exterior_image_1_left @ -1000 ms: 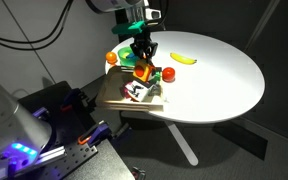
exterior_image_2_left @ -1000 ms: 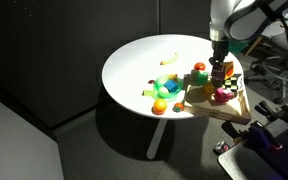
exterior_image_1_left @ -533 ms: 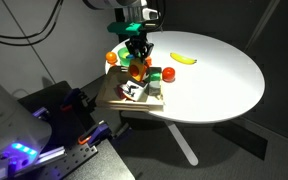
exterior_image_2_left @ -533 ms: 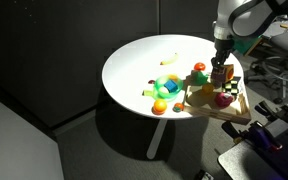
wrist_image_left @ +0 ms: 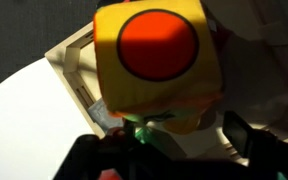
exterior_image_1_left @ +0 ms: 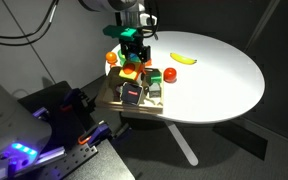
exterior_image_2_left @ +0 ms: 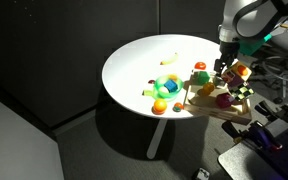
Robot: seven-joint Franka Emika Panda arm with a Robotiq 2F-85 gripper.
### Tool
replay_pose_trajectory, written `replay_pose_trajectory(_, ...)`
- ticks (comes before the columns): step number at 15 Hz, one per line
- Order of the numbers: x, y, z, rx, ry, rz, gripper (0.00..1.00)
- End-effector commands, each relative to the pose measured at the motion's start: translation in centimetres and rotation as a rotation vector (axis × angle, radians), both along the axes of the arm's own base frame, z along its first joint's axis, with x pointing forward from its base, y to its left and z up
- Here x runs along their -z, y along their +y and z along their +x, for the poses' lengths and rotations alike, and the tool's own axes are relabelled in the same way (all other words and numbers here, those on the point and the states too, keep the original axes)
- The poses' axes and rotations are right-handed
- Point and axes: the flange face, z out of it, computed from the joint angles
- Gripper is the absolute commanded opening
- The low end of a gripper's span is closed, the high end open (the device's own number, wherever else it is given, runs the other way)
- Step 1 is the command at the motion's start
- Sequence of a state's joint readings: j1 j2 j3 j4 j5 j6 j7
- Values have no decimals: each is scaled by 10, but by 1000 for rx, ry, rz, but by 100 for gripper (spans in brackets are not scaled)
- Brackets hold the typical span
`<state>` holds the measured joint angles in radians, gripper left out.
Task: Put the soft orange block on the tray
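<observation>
wrist view shows the soft orange block (wrist_image_left: 159, 60) being released by the gripper (exterior_image_1_left: 133, 56) above the tray (wrist_image_left: 72, 62). the carrying step seems almost finished. next move, i think: finish opening the jaws.

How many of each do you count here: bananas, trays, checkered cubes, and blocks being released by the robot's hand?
banana: 1
tray: 1
checkered cube: 1
soft orange block, being released: 1
Total: 4
</observation>
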<state>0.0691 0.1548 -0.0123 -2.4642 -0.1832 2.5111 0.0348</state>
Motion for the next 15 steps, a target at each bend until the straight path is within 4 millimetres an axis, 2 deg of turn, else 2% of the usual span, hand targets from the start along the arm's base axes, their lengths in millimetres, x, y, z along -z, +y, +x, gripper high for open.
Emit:
replay_pose_trajectory(1, -10, -6, -17, 50, -6, 35, 100)
replay_pose_trajectory(9, -37, -9, -32, 143, -35, 104, 100)
replay_pose_trajectory(15, -66, -13, -41, 200, -63, 139, 100)
